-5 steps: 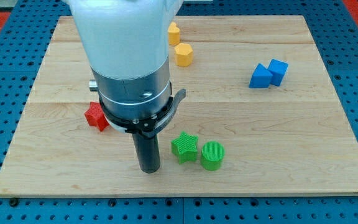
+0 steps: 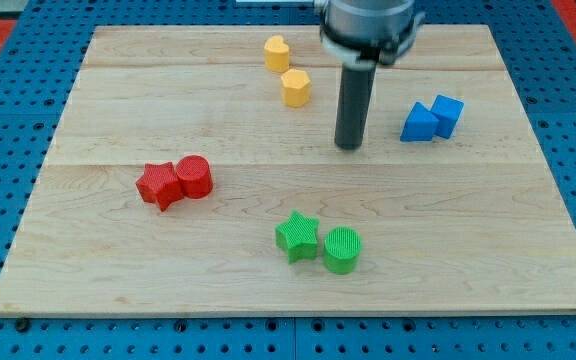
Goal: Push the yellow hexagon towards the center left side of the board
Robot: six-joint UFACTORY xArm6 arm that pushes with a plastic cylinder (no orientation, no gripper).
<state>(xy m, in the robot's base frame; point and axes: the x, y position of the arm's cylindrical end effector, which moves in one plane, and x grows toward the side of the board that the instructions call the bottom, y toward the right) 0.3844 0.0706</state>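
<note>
The yellow hexagon (image 2: 295, 87) sits on the wooden board (image 2: 98, 250) near the view's top, a little left of the middle. A second yellow block (image 2: 277, 52) stands just above and left of it. My tip (image 2: 348, 146) moves across the board to the right of and below the hexagon, apart from it. The rod rises toward the view's top.
A red star (image 2: 157, 185) and a red cylinder (image 2: 194, 177) touch at the centre left. A green star (image 2: 297, 236) and a green cylinder (image 2: 342, 250) sit near the bottom middle. Two blue blocks (image 2: 431, 119) lie to the right of my tip.
The arm has moved from the lower middle of the board up and to the right. The red cylinder, hidden before, now shows. No block has moved.
</note>
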